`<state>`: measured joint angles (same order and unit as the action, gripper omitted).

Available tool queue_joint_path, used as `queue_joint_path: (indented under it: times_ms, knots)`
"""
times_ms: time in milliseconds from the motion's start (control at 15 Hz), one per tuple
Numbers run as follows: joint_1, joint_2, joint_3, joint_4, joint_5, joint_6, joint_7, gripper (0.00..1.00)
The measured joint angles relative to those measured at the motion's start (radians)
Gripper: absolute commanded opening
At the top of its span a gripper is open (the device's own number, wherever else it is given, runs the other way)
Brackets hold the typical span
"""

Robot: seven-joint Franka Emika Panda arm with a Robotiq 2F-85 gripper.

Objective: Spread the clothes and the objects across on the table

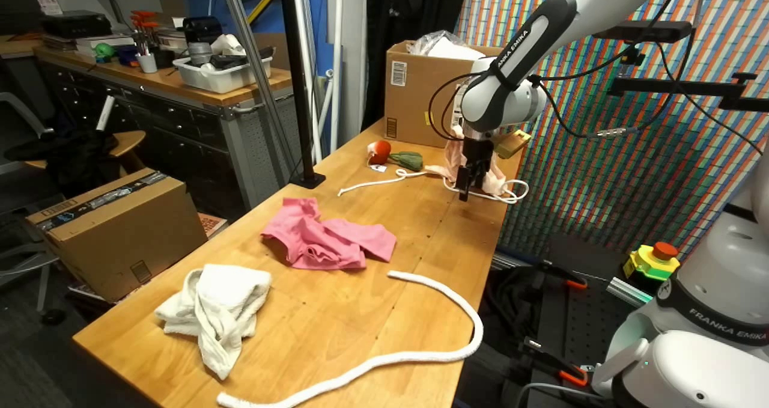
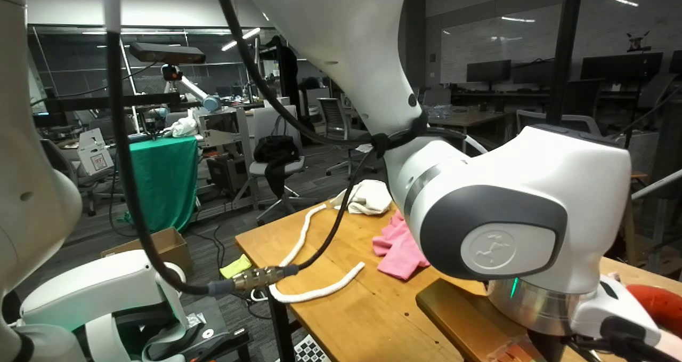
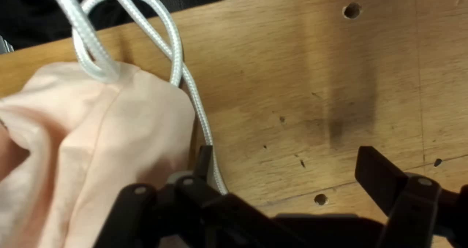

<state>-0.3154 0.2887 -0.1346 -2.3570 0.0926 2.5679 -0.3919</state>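
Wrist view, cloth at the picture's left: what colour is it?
Pale peach-pink; the cloth shows best in the wrist view.

The arm (image 1: 607, 11) is glossy white, with rounded joints (image 1: 519, 110) and charcoal panels (image 1: 559, 8); a black band (image 1: 721, 320) reads FRANKA EMIKA in white. A dark grey oval (image 2: 447, 239) frames a pale plate (image 2: 530, 250) with an embossed emblem (image 2: 493, 251), and a silver collar (image 2: 543, 308) carries a thin green light (image 2: 513, 287). Cables (image 2: 272, 99) are black, one with a ridged metal connector (image 2: 257, 278); the gripper (image 3: 287, 164) is black, with pale round screw heads (image 3: 187, 181)
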Motion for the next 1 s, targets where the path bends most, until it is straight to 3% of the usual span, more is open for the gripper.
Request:
queue_joint_path:
  times_ms: [600, 667, 733, 1000]
  knots:
    - [-0.053, 0.074, 0.021, 0.015, 0.059, 0.023, -0.063, 1.00]
    - [-0.064, 0.079, 0.027, 0.015, 0.073, 0.026, -0.075, 0.76]
    - [-0.074, 0.082, 0.032, 0.015, 0.088, 0.029, -0.090, 0.74]
    - [-0.097, 0.076, 0.058, 0.019, 0.122, 0.027, -0.127, 0.43]
